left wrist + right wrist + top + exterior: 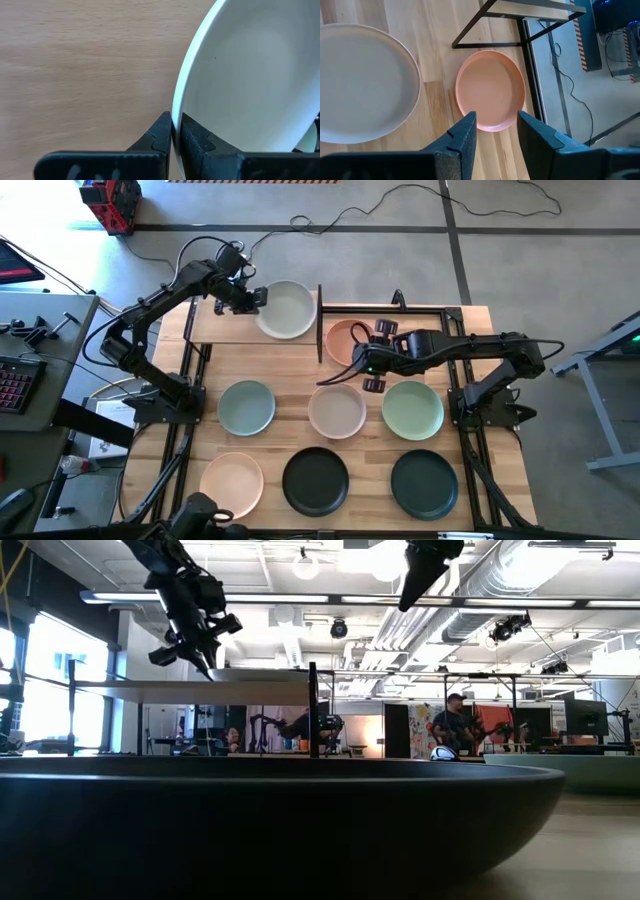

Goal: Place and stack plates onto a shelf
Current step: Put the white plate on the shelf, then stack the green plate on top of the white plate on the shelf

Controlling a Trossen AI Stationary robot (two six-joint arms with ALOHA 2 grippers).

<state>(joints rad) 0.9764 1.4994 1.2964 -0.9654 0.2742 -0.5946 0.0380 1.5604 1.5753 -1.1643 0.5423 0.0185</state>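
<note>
A white plate is on or just above the right end of the light-wood shelf; my left gripper is shut on its rim. It also shows in the low view. My right gripper is open and empty, up over the near edge of the salmon pink plate, which lies flat on the tabletop right of the shelf. Flat on the table lie the blue-grey, beige, pale green, cream-peach and two black plates. My left gripper pinches the plate's rim on the plate's left side, one finger inside the rim and one outside. The fingers come from the table's left, slanting down. The plate sits level over the shelf board; whether it rests on it, I cannot tell.
A black metal frame stands around the salmon plate at the far side of the table, and a black post rises at the shelf's right end. The near black plate fills the low view's foreground. People sit in the room behind.
</note>
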